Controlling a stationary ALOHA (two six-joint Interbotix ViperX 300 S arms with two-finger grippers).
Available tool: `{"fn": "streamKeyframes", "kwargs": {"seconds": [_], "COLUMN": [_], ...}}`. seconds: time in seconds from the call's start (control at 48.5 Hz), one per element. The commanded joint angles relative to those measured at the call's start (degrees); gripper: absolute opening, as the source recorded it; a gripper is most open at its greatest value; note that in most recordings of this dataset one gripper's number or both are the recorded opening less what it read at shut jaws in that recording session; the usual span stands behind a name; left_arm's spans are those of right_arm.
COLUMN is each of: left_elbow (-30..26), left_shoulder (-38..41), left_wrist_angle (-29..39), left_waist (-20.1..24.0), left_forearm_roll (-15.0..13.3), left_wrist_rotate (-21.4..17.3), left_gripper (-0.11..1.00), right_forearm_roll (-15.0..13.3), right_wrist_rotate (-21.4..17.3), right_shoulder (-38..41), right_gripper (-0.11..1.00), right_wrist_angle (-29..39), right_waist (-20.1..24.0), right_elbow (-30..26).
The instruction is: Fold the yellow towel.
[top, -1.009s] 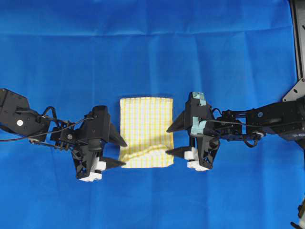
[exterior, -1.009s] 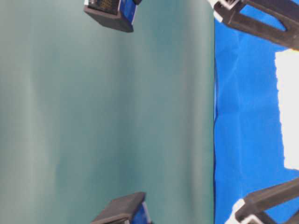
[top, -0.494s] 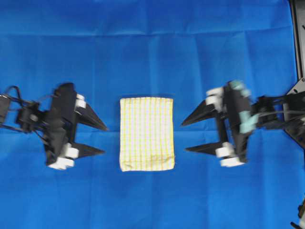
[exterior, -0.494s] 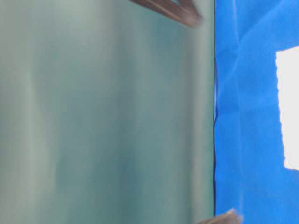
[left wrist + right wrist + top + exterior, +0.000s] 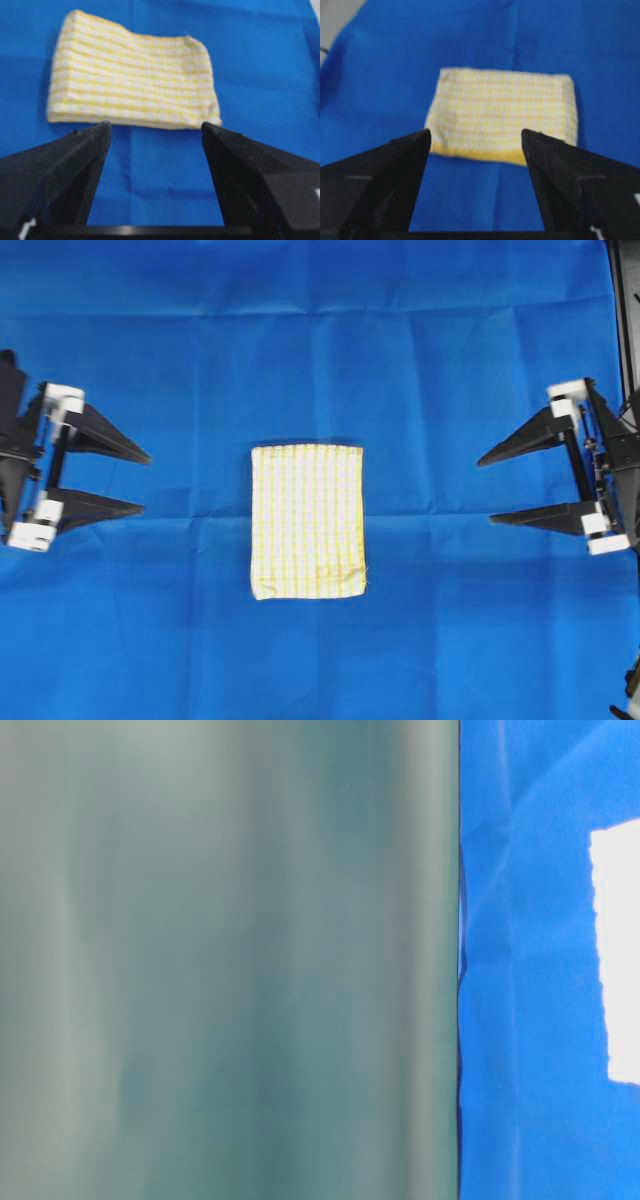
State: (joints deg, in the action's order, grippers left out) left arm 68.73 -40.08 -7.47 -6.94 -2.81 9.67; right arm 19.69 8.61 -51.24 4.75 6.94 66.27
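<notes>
The yellow towel lies folded into a small upright rectangle in the middle of the blue cloth; it also shows in the left wrist view, the right wrist view and as a washed-out patch at the table-level view's right edge. My left gripper stands open far left of the towel, fingers pointing at it, nothing between them. At the far right my right gripper is open too, well clear of the towel and empty.
The large blue cloth covers the table, with faint creases. A dark frame piece runs along the right edge. A teal-grey backdrop fills most of the table-level view.
Both grippers have drawn back from the towel's sides, left going left and right going right, out to the edges. The towel lies folded and still.
</notes>
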Motion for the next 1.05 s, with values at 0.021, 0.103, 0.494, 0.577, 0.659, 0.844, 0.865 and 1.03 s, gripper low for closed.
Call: {"fn": "streamKeyframes", "kwargs": {"seconds": [0.021, 0.103, 0.494, 0.577, 0.659, 0.844, 0.865, 1.03], "left_elbow": [1.5, 3.3, 12.8, 14.5, 16.0, 17.5, 17.5, 17.6], "left_shoulder": [-4.0, -7.0, -18.0, -19.2, -20.2, -21.4, -21.4, -21.4], "left_wrist_angle": [-1.1, -1.8, -3.4, -4.0, -5.3, -7.6, -7.6, -7.6], "left_waist": [0.6, 0.9, 3.1, 3.8, 4.2, 4.2, 4.2, 4.2], "left_forearm_roll": [0.2, 0.2, 0.2, 0.2, 0.2, 0.2, 0.2, 0.2], "left_wrist_rotate": [-1.7, -2.7, -3.6, -3.6, -3.6, -3.7, -3.7, -3.7], "left_gripper": [0.66, 0.66, 0.66, 0.65, 0.66, 0.66, 0.66, 0.66], "right_forearm_roll": [-0.6, -0.9, -0.8, -0.7, -0.5, 0.1, 0.1, 0.1], "right_wrist_rotate": [0.1, 0.1, 0.1, 0.1, 0.0, -0.3, -0.3, -0.3], "right_shoulder": [-2.6, -5.1, -11.6, -11.3, -10.8, -10.2, -10.1, -10.2], "right_gripper": [0.73, 0.73, 0.73, 0.73, 0.73, 0.73, 0.73, 0.73], "right_wrist_angle": [0.2, 0.0, -1.8, -3.1, -4.4, -5.4, -5.4, -5.4], "right_waist": [-0.9, -1.1, -2.6, -2.6, -2.6, -2.6, -2.6, -2.6], "right_elbow": [1.6, 4.0, 10.8, 11.7, 12.6, 13.3, 13.3, 13.3]}}
